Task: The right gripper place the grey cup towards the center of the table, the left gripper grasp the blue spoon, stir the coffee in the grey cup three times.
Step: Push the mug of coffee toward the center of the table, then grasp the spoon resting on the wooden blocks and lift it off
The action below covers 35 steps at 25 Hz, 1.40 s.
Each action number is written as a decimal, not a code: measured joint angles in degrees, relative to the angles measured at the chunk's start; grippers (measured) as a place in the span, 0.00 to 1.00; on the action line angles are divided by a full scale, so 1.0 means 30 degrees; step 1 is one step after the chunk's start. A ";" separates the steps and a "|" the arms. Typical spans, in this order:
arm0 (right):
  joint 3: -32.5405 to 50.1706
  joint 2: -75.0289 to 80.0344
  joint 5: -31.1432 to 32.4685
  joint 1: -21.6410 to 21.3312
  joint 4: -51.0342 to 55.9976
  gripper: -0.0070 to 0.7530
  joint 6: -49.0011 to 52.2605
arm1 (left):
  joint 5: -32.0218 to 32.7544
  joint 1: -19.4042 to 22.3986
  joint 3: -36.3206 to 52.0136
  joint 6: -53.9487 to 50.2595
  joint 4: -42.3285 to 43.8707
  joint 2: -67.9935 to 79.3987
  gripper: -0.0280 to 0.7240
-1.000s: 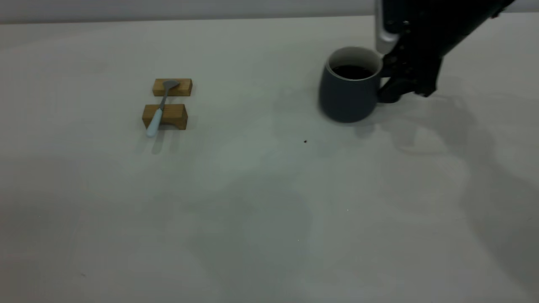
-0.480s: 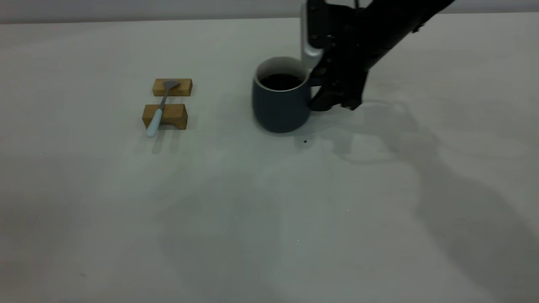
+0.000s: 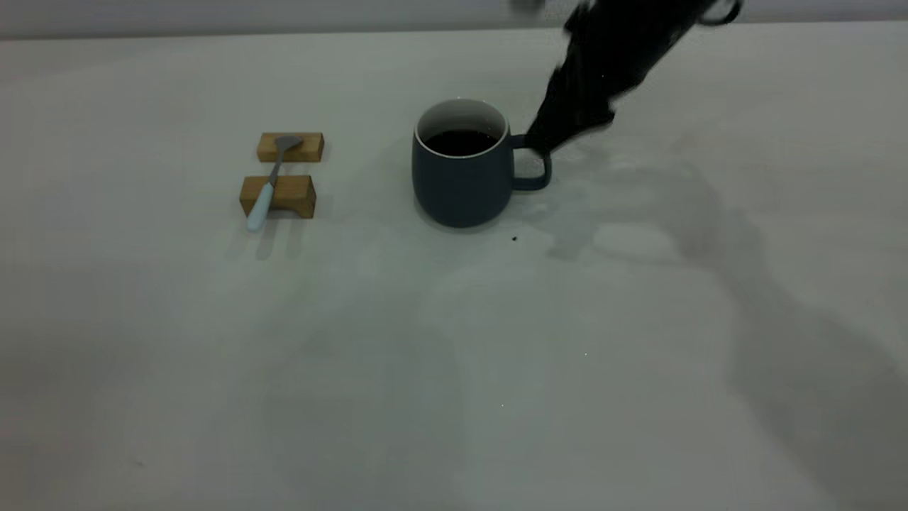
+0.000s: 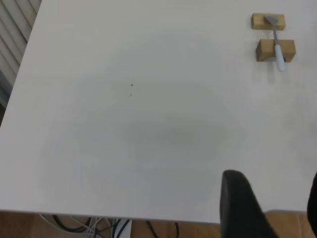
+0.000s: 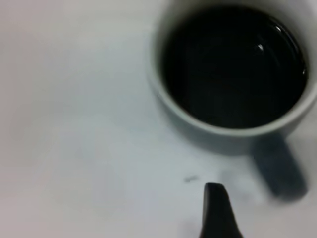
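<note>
Slate-grey and matte, the grey cup stands upright near the middle of the exterior frame on the pale bench, dark coffee level inside. The right gripper hangs just above the handle at upper right, clear of it; its jaws are open. Placing looks finished. Next comes the blue spoon, lying across two wooden blocks at left. The left gripper, low in its wrist view with jaws parted, must reach there and close on the handle.
</note>
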 joint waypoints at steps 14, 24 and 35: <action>0.6801 -1.2988 0.8954 -0.0187 -1.6198 0.70 2.6643 | 0.0000 0.0000 0.0000 0.0000 0.0000 0.0000 0.57; 1.7995 -2.3473 0.9174 -0.1179 -1.6170 0.70 2.7307 | 0.0000 0.0000 0.0000 0.0000 0.0000 0.0000 0.57; 2.0616 -3.3580 0.7030 -0.3682 -1.5912 0.70 2.7433 | 0.0000 0.0000 0.0000 0.0000 0.0000 0.0000 0.57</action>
